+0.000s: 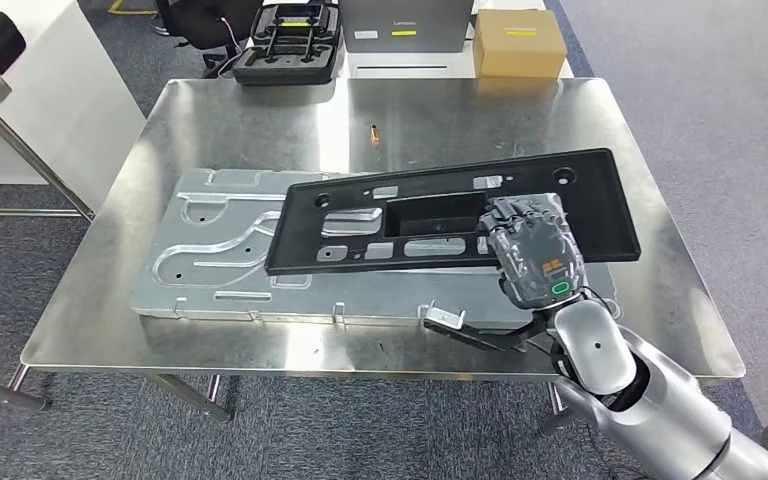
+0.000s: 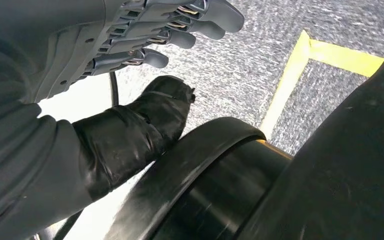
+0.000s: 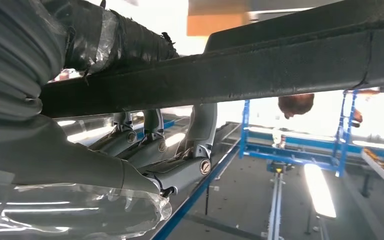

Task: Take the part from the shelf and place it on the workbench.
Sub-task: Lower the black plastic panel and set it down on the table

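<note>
Grey carpet room, steel worktop [image 1: 640,190] at centre; beyond its far edge, a black moulded tray [image 1: 288,42], a grey box [image 1: 405,22] and a cardboard carton [image 1: 518,42].

Head view: long black part [image 1: 440,215] lying slantwise over an embossed silver panel [image 1: 205,255], right end held up by the right hand [image 1: 532,248], whose fingers wrap its near edge. Judged: the part is being lowered onto the worktop and not yet released.

Left wrist view: left hand [image 2: 155,35] hanging over speckled carpet with a yellow floor line [image 2: 290,80]; fingers apart, holding nothing, idle because one hand carries the load.

Right wrist view: the part's edge crosses the picture, thumb [image 3: 110,35] above, fingers [image 3: 200,125] below, a clamping hold; the ceiling, seen upside down, shows blue framing
</note>
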Robot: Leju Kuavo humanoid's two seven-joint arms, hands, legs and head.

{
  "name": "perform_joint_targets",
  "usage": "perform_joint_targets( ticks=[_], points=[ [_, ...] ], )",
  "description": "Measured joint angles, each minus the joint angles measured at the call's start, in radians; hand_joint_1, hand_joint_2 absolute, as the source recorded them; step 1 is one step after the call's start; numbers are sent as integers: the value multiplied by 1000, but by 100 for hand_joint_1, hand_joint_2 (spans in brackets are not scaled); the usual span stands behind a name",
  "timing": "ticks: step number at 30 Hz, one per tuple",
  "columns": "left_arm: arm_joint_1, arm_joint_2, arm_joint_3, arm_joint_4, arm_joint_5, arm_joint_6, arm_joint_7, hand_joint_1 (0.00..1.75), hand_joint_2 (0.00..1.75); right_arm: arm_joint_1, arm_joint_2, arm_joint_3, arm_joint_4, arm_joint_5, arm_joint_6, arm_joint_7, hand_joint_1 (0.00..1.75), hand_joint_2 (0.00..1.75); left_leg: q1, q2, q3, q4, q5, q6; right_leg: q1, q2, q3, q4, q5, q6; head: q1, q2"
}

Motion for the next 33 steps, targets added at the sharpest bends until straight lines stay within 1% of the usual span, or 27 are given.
perform_joint_targets(
  ticks=[1, 2, 4, 5, 6, 7, 8, 9, 10, 11, 12, 13, 14, 15, 16, 17, 19, 20, 21, 22, 24, 25, 27, 29, 31, 32, 33],
  points=[
    [1, 0, 0, 0, -4, 3, -2, 0, 175, 0, -9, 0, 5, 1, 2, 4, 175, 175, -3, 0, 13, -29, 3, 4, 0, 0, -1, -1, 0, 4, 0, 0],
    [1, 0, 0, 0, -9, 6, -3, 0, 175, 1, -18, 0, 9, 1, 4, 8, 175, 175, -6, -1, 18, -37, -1, 6, 0, -1, -1, -3, 1, 8, 0, 0],
    [1, 0, 0, 0, -18, 10, -5, 0, 175, 3, -35, 0, 18, 1, 4, 15, 87, 87, -3, -1, 24, -52, 3, 13, -2, -3, -1, -6, 0, 19, 1, 0],
    [1, 0, 0, 0, -21, 12, -5, 0, 175, 3, -43, 0, 22, 1, 3, 19, 44, 44, -1, -1, 29, -61, 6, 17, -2, -3, -5, 5, -10, 24, 1, 0],
    [1, -1, 0, 0, -23, 13, -5, 0, 175, 3, -50, 0, 24, 0, 2, 22, 0, 0, 1, 0, 34, -69, 8, 21, -2, -4, -17, 34, -28, 27, 2, 0],
    [1, -1, 0, 0, -24, 13, -5, 0, 131, 4, -55, 0, 27, -1, 2, 25, 0, 0, 2, 1, 38, -72, 10, 24, -3, -4, -39, 80, -52, 29, 3, 0],
    [1, -1, 0, 0, -24, 13, -4, 0, 87, 5, -60, 0, 29, -2, 0, 27, 0, 0, 1, 1, 39, -73, 9, 27, -3, -4, -70, 142, -80, 31, 3, 0],
    [1, -2, 0, 0, -24, 13, -2, 0, 44, 8, -63, 0, 32, -3, -2, 29, 0, 0, 1, 2, 39, -73, 8, 28, -4, -4, -103, 203, -101, 34, 4, 0],
    [1, -2, 0, 0, -23, 14, 2, 0, 0, 13, -65, 0, 35, -7, -6, 30, 0, 0, 1, 2, 40, -72, 7, 29, -5, -4, -125, 242, -106, 36, 4, 0],
    [2, -2, 0, 0, -21, 16, 7, 0, 0, 19, -68, 0, 38, -15, -13, 31, 0, 0, 1, 1, 40, -70, 5, 29, -8, -4, -133, 249, -95, 39, 4, 0],
    [2, -3, 0, 0, -17, 19, 12, 0, 0, 24, -70, -1, 41, -31, -26, 33, 0, 0, 2, 1, 41, -66, 3, 27, -11, -4, -120, 214, -65, 42, 4, 0],
    [2, -3, 0, 0, -14, 21, 15, 0, 0, 30, -71, -2, 43, -54, -46, 33, 0, 0, 3, -1, 41, -61, -1, 24, -15, -5, -92, 153, -28, 45, 4, 0],
    [3, -4, 0, 0, -10, 22, 17, 0, 0, 37, -72, -6, 45, -83, -73, 33, 0, 0, 4, -2, 40, -55, -6, 20, -18, -5, -63, 92, -4, 47, 4, 0],
    [3, -4, 0, 0, -6, 22, 18, 0, 0, 46, -71, -13, 46, -122, -113, 30, 0, 0, 3, -3, 38, -47, -11, 15, -18, -4, -40, 44, 11, 45, 4, 0],
    [3, -4, 0, 0, -3, 21, 19, 0, 0, 57, -70, -23, 46, -165, -155, 24, 0, 0, 2, -4, 36, -41, -14, 10, -17, -3, -27, 20, 14, 42, 4, 0],
    [3, -5, 0, 0, 0, 18, 20, 0, 0, 68, -69, -35, 44, -209, -200, 14, 0, 0, 0, -5, 34, -38, -16, 7, -14, -2, -24, 14, 9, 36, 3, 0],
    [3, -6, 0, 0, 2, 11, 25, 0, 0, 88, -67, -63, 38, -295, -274, -12, 0, 0, 0, -5, 33, -35, -19, -1, -13, -1, -22, 12, 12, 24, 1, 0],
    [3, -6, 0, 0, 5, 8, 28, 0, 0, 95, -66, -78, 33, -336, -301, -29, 0, 0, 1, -4, 29, -25, -27, -6, -13, -1, -20, 10, 13, 18, 0, 0],
    [3, -7, 0, 0, 8, 5, 30, 0, 0, 100, -63, -94, 26, -377, -325, -49, 0, 0, 2, -3, 19, 0, -44, -11, -14, -2, -19, 9, 14, 12, -1, 0],
    [2, -8, 0, 0, 12, 4, 32, 0, 0, 106, -58, -109, 18, -419, -347, -73, 0, 0, 4, -2, -2, 46, -69, -17, -14, -2, -18, 8, 14, 8, -3, 0],
    [2, -10, 0, 0, 19, 4, 33, 0, 0, 118, -49, -133, 5, -483, -383, -114, 0, 0, 7, 0, -58, 168, -126, -24, -11, -5, -17, 8, 14, 2, -6, 0],
    [2, -10, 0, 0, 21, 4, 33, 0, 0, 124, -45, -142, -1, -503, -393, -129, 0, 0, 8, 0, -82, 219, -144, -25, -10, -7, -18, 9, 14, 1, -6, 0],
    [3, -10, 0, 0, 21, 4, 33, 0, 0, 130, -41, -150, -6, -519, -400, -144, 0, 0, 8, 0, -103, 265, -157, -25, -8, -8, -18, 10, 16, -1, -6, 0],
    [3, -10, 0, 0, 21, 4, 33, 0, 0, 131, -41, -151, -7, -522, -401, -147, 0, 0, 8, 0, -103, 265, -155, -24, -8, -9, -17, 10, 16, -1, -6, 0],
    [3, -10, 0, 0, 21, 4, 33, 0, 0, 134, -39, -153, -10, -530, -403, -153, 0, 0, 8, 0, -94, 250, -144, -23, -7, -8, -17, 10, 16, -1, -6, 0],
    [3, -10, 0, 0, 22, 3, 33, 0, 0, 137, -33, -159, -21, -552, -412, -173, 0, 0, 7, 0, -58, 185, -113, -16, -6, -8, -17, 10, 16, -1, -6, 0],
    [2, -11, 0, 0, 22, 2, 34, 0, 0, 141, -23, -166, -38, -577, -424, -197, 0, 0, 3, 0, -17, 110, -82, -9, -5, -7, -18, 10, 18, 2, -6, 0]
  ],
)
